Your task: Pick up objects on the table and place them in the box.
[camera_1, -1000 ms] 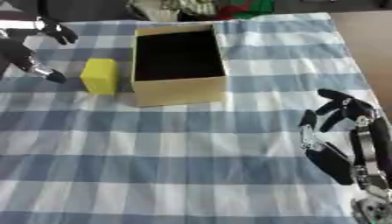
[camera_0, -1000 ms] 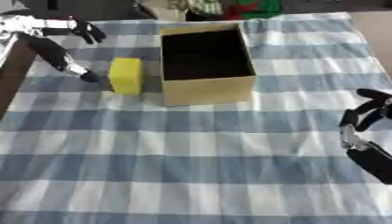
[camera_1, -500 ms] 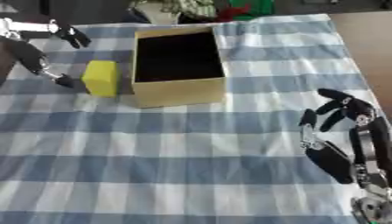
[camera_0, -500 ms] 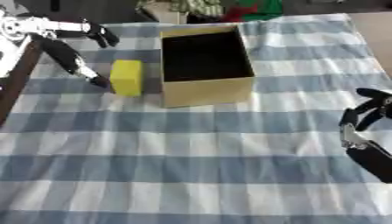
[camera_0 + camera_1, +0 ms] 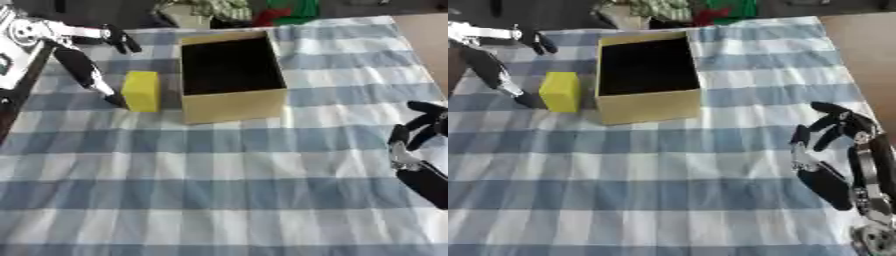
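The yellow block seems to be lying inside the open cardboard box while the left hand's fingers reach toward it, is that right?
Not quite: the yellow block lies on the tablecloth beside the cardboard box, on its left, as the left eye view shows. The left hand does reach toward it with its fingers.

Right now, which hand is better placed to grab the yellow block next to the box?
Left. The left hand is open with a fingertip right beside the yellow block; the right hand rests idle near the lower right, far across the box.
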### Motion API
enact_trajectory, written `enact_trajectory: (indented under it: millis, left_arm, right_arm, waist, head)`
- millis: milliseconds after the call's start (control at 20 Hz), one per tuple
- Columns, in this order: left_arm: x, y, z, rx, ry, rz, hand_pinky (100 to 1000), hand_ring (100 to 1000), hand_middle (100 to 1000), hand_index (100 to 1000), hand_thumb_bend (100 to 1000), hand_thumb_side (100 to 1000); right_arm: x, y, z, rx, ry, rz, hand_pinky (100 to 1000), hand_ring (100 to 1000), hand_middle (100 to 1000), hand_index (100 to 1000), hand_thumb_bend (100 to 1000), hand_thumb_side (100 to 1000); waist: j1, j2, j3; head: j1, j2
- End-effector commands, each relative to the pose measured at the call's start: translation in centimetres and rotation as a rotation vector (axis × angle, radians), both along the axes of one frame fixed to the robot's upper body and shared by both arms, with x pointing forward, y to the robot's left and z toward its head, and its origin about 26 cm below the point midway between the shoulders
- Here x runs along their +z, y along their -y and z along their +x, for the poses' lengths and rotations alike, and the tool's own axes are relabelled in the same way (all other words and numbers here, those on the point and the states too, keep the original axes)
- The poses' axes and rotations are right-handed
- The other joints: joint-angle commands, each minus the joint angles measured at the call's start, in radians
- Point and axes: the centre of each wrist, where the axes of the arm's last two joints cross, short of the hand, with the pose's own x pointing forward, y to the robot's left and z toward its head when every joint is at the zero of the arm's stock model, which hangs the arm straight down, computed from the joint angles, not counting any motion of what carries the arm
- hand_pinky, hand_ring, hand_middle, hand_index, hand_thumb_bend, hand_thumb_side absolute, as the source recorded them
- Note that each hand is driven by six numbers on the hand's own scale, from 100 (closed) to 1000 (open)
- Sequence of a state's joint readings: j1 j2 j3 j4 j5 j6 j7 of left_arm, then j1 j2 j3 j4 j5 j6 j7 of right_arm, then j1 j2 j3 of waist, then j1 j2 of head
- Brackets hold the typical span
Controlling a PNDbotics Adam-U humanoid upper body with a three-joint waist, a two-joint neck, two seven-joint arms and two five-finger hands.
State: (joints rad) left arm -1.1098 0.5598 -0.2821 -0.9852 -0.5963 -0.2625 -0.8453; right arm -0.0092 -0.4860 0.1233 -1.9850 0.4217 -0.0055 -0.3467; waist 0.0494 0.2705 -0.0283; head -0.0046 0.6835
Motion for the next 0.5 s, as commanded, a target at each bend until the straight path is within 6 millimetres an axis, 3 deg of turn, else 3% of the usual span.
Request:
enact_trajectory:
  millis: [50, 500]
  left_arm:
    - [1.3, -0.11, -0.17, -0.039, 0.005, 0.065, 997, 902, 882, 934, 812, 414]
    - [0.94, 0.78, 0.04, 0.0, -0.005, 0.05, 1000, 893, 863, 926, 763, 439]
  right_arm:
    - [0.77, 0.1, 0.04, 0.012, 0.021, -0.005, 881, 398, 513, 805, 100, 416]
    - [0.85, -0.24, 0.18, 0.019, 0.026, -0.002, 884, 399, 513, 806, 100, 413]
  waist:
    - [-0.002, -0.015, -0.004]
    - [-0.003, 0.004, -0.018]
  head:
    - [0.006, -0.008]
    - [0.012, -0.016]
